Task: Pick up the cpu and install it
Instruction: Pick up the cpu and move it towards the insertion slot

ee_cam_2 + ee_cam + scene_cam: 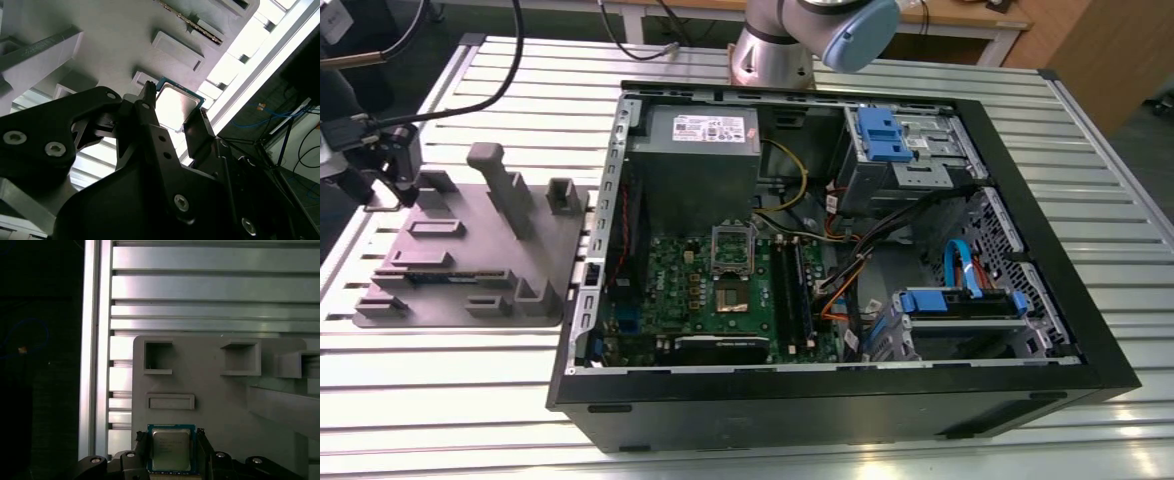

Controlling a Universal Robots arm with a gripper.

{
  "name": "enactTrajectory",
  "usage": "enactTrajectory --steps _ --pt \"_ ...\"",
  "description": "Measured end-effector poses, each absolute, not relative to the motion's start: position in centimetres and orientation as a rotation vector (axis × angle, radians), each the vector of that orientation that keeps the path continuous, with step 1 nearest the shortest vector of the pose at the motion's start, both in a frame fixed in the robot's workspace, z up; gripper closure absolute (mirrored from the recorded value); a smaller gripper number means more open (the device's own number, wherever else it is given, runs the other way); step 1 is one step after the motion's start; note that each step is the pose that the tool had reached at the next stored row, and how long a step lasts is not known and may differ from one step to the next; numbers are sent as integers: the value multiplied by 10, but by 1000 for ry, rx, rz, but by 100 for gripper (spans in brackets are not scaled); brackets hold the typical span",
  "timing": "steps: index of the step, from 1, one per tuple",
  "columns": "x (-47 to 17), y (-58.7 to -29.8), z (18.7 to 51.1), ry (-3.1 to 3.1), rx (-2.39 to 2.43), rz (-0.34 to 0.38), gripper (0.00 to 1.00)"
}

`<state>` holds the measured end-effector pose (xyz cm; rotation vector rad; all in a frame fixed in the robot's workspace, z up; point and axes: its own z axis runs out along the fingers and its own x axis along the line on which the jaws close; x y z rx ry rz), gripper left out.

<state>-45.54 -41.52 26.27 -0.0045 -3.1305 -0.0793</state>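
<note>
Desk of slatted metal carries the open PC case and, on the exterior view's left, a grey parts tray. Claw sits low over that tray, jaws closed on the cpu, which is held right between them.
</note>
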Motion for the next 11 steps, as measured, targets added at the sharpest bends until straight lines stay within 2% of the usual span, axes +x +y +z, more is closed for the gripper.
enactTrajectory --steps 11 --pt "-455 -415 274 -3130 -5 -79 53"
